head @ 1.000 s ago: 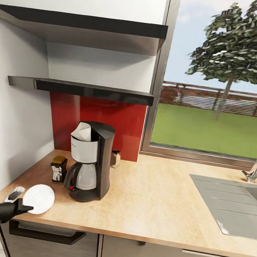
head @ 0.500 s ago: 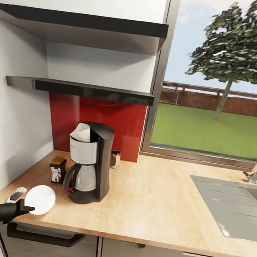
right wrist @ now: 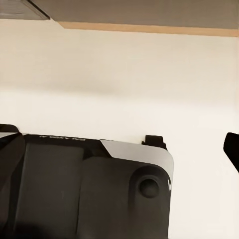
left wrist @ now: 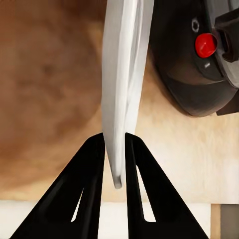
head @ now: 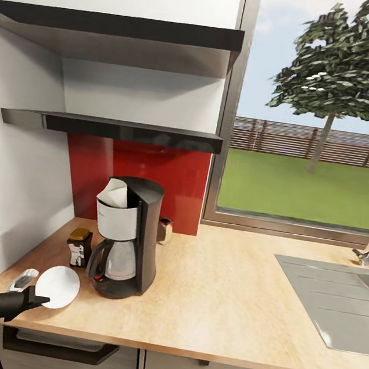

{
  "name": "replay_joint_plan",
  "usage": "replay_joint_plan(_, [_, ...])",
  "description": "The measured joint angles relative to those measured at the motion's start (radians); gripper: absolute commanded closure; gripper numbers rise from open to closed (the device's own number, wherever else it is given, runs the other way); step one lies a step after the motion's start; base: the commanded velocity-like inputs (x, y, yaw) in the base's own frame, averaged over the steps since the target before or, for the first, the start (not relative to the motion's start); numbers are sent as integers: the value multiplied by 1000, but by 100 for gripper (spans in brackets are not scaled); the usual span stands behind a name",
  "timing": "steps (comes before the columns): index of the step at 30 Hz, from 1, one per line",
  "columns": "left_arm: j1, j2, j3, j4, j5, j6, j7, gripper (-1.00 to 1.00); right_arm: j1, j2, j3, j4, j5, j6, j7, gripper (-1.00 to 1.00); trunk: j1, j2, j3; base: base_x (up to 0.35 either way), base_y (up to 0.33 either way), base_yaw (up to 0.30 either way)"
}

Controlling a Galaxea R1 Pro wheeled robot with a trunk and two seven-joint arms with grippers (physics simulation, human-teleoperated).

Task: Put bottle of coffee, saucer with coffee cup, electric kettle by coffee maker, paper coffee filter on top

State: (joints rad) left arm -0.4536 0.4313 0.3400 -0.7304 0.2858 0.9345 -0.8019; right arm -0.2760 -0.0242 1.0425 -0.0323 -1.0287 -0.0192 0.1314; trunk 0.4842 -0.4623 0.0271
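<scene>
Saucer [head: 58, 286], the small flat white plate, has crept a touch closer to the tall black coffee maker [head: 125, 237], still pinched by the left gripper [left wrist: 115, 149] over the light-wood countertop [head: 221, 295]. Right gripper's jaws: can't tell.

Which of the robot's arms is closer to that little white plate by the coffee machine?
Left. Its gripper is clamped on the saucer rim. The right gripper's fingertip hangs low beside the robot's own body, away from the plate.
</scene>
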Motion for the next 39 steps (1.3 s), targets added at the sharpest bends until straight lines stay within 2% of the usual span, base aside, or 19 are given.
replay_joint_plan(19, [0,-2,-2,1,2,1,0,100,0,0,0,0,0,0,0,-100,0,0,0,45,0,0])
replay_joint_plan(35, [0,-20,-4,0,3,1,0,100,0,0,0,0,0,1,0,-100,0,0,0,0,0,0])
replay_joint_plan(36, [0,-20,-4,0,3,1,0,-100,0,0,0,0,0,1,0,-100,0,0,0,0,0,0])
replay_joint_plan(39, [0,-21,-5,0,2,1,0,-100,0,0,0,0,0,1,0,-100,0,0,0,0,0,0])
